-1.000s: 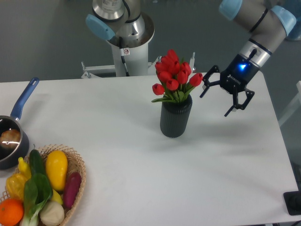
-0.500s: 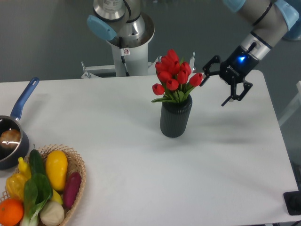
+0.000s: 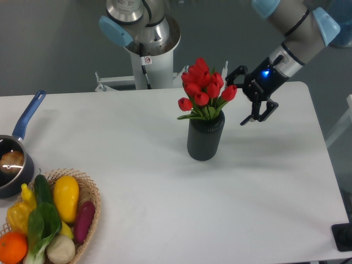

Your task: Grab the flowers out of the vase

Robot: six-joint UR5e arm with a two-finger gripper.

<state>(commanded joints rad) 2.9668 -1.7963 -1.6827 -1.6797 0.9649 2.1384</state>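
Flowers [image 3: 202, 88] are what your end effector [image 3: 245, 96] is closing on: it hangs in the air just to the right of the red blooms, its two black fingers [image 3: 254, 114] spread apart with nothing between them. One finger reaches toward the rightmost bloom and may be brushing it; you cannot tell from this angle whether they touch. The wrist is tilted so the open fingers face sideways into the bunch rather than down on it, which looks like a sideways grasp below the heads, where a squeeze would crush fewer petals.

The bunch stands upright in the dark ribbed vase [image 3: 205, 136], green leaves spilling over the rim, stems hidden inside. The vase sits on the white surface [image 3: 165, 181], a little right of centre, nothing crowding it, so you have a free lane from the right.

Compared with a second ago, your end effector has swung left and slightly up, from close beside the blooms to even closer, and its fingers have rotated to point more toward the bunch. Flowers and vase have not shifted.

Far to the left, a blue-handled saucepan [image 3: 14, 159] rests at the edge of the surface, and a wicker basket [image 3: 91, 201] of vegetables and fruit sits in the near left corner. Both are well apart from the work.
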